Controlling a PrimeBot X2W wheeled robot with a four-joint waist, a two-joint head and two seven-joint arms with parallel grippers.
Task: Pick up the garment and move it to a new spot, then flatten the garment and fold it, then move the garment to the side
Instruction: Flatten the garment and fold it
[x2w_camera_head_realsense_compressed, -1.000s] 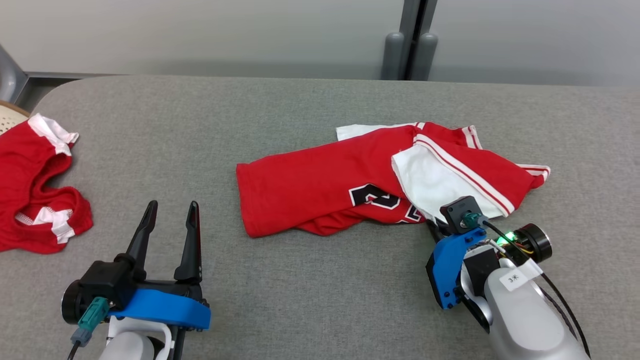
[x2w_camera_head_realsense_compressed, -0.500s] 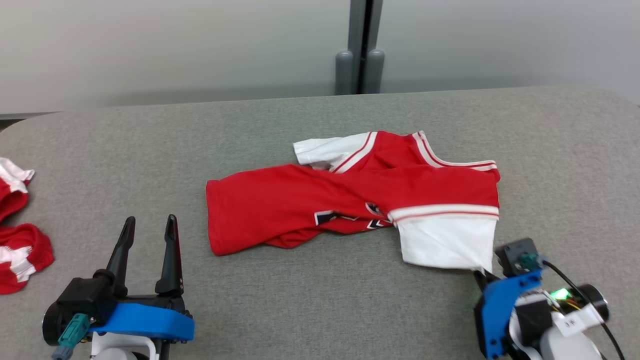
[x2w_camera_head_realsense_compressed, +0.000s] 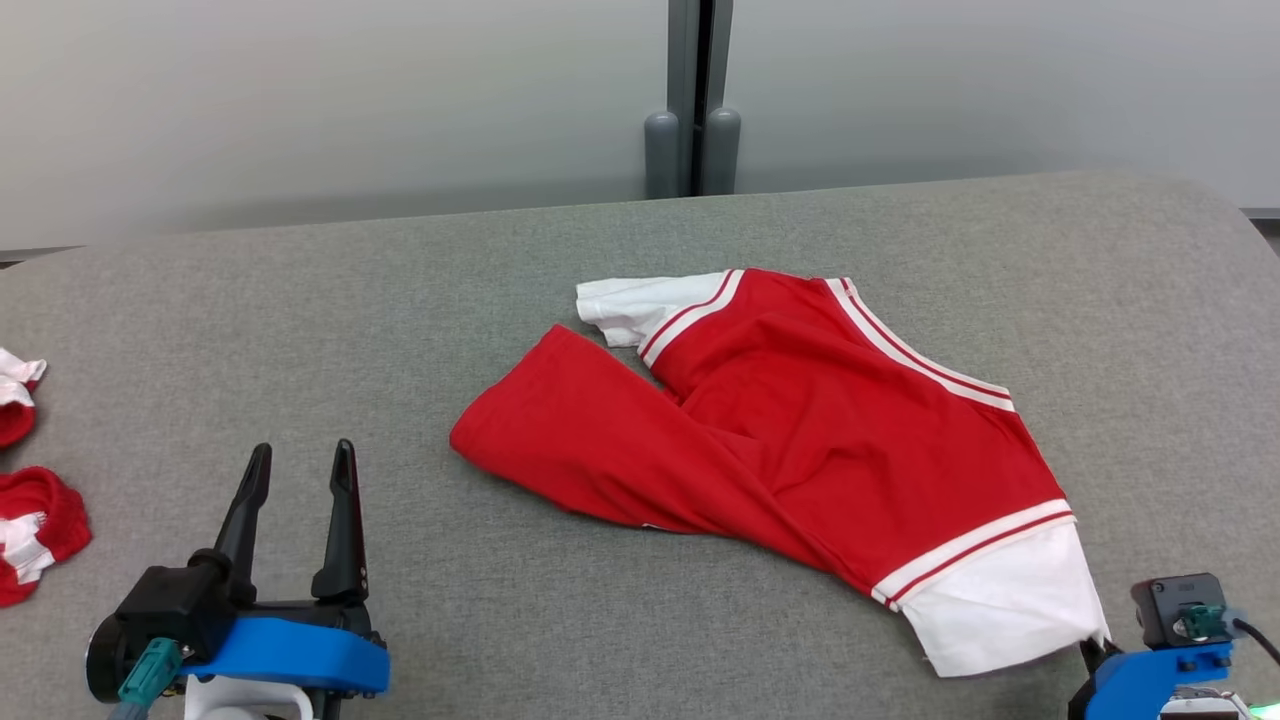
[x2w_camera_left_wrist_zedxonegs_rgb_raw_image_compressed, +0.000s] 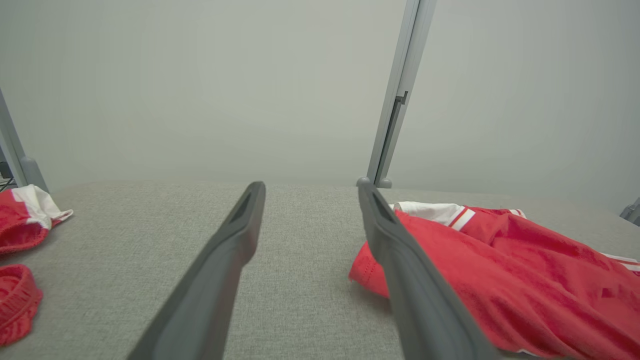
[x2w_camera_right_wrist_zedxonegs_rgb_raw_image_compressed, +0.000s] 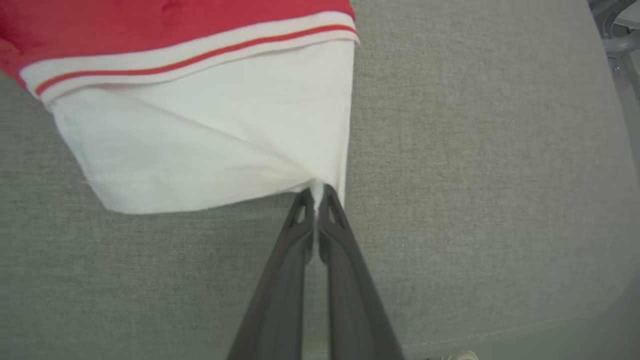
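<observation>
The garment (x2w_camera_head_realsense_compressed: 800, 440) is a red jersey with white sleeves and striped trim, spread loosely across the middle of the grey table (x2w_camera_head_realsense_compressed: 300, 300). In the right wrist view my right gripper (x2w_camera_right_wrist_zedxonegs_rgb_raw_image_compressed: 316, 192) is shut on a corner of the garment's white sleeve (x2w_camera_right_wrist_zedxonegs_rgb_raw_image_compressed: 200, 145). That same sleeve (x2w_camera_head_realsense_compressed: 1000, 600) lies at the lower right of the head view, by the blue wrist mount. My left gripper (x2w_camera_head_realsense_compressed: 300, 470) stands open at the lower left with nothing between its fingers. In the left wrist view the garment (x2w_camera_left_wrist_zedxonegs_rgb_raw_image_compressed: 500, 275) lies just right of my left gripper (x2w_camera_left_wrist_zedxonegs_rgb_raw_image_compressed: 310, 192).
More red and white clothing (x2w_camera_head_realsense_compressed: 30, 520) lies at the table's left edge, also in the left wrist view (x2w_camera_left_wrist_zedxonegs_rgb_raw_image_compressed: 20, 225). A grey post (x2w_camera_head_realsense_compressed: 690, 100) rises behind the table against a pale wall. The table's rounded right edge (x2w_camera_right_wrist_zedxonegs_rgb_raw_image_compressed: 575, 305) runs close to my right gripper.
My right gripper has pulled the white sleeve toward the near right edge, dragging the garment out longer and turning it over so the number is hidden. The head camera has swung right. The left arm has stayed put.
</observation>
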